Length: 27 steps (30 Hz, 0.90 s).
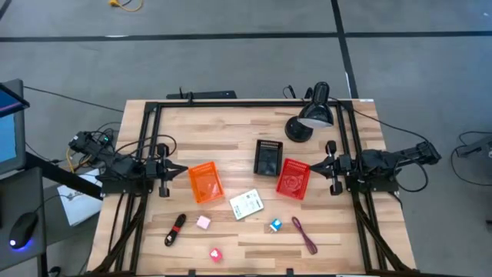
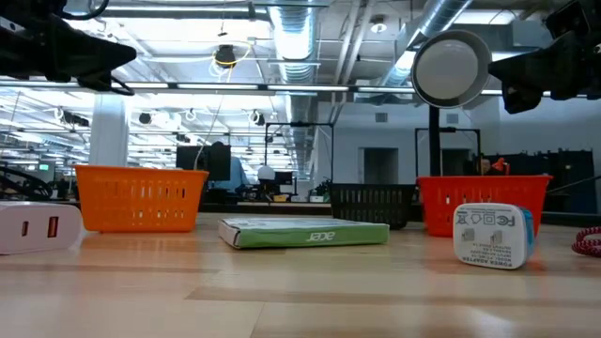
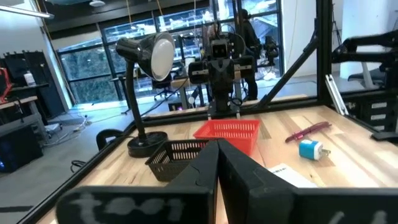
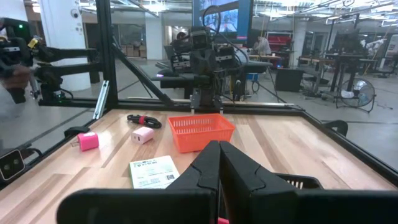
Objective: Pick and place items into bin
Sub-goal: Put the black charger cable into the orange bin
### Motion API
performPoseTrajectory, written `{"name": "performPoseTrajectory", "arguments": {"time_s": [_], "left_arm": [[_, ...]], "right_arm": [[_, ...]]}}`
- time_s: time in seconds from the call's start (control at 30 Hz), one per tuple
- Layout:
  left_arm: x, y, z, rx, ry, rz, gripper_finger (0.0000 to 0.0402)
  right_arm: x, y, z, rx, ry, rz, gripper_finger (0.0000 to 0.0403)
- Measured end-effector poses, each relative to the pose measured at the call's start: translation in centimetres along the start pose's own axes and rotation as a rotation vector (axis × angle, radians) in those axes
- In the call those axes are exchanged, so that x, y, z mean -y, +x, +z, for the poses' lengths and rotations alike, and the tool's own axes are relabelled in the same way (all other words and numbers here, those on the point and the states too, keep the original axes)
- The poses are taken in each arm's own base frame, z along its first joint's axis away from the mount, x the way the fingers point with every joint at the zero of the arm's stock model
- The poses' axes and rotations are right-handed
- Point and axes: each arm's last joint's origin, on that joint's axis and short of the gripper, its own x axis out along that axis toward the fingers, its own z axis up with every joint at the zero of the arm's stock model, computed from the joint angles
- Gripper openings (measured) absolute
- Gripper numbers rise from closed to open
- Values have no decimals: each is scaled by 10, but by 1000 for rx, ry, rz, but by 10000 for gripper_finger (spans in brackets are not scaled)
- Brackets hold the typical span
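Wooden table (image 1: 231, 131) seen from above, with three small bins across its middle: an orange bin (image 1: 205, 182) on the left, a black bin (image 1: 267, 157) in the centre and a red bin (image 1: 293, 178) on the right. All the loose items lie on the near part of the table, none in a bin yet: a white packet (image 1: 247, 205), a bundled black cable with a red strap (image 1: 176, 228), a pale pink cube (image 1: 203, 222), a red-pink cube (image 1: 215, 255), a blue cube (image 1: 275, 225) and a bundled purple-red cable. The left gripper (image 1: 182, 171) hangs just beside the orange bin, its fingers pressed together; the right gripper (image 1: 314, 165) hangs just beside the red bin, fingers likewise together. Neither touches anything. No pick seems begun, so a sensible start would be for the nearer arm to part its fingers before descending: the left for the black cable or the pink cubes, the right for the blue cube or the purple-red cable. The thin purple-red cable and flat packet look hardest to grasp off the wood. A black desk lamp (image 1: 311, 116) stands at the far right, apart from the work. At table height the front items show clearly but the bins' insides are hidden; the wrist views are partly blocked by each arm's own fingers.
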Motion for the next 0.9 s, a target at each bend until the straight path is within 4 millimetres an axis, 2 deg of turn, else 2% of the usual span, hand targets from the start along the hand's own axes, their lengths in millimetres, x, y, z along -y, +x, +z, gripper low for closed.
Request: {"name": "performPoseTrajectory", "arguments": {"time_s": [0.13, 0.27, 0.4, 0.47, 0.6, 0.73, 0.83, 0.9], "left_arm": [[0, 0, 5, 41, -75, -13, 0], [2, -1, 11, 112, -169, -144, 0], [-4, -3, 33, 195, -185, -124, 2], [-10, -5, 45, 173, -193, -79, 11], [-16, -5, 70, 29, -222, -75, 55], [-23, 0, 118, -129, -238, -53, 114], [-20, 15, 150, -326, -240, -33, 146], [-11, 29, 161, -515, -245, -36, 156]], "right_arm": [[0, 0, 0, 0, 0, 0, 1], [0, 0, 0, 0, 0, 0, 1], [0, 0, 0, 0, 0, 0, 1], [0, 0, 0, 0, 0, 0, 1], [0, 0, 0, 0, 0, 0, 1], [0, 0, 0, 0, 0, 0, 1], [0, 0, 0, 0, 0, 0, 1], [0, 0, 0, 0, 0, 0, 1]]}}
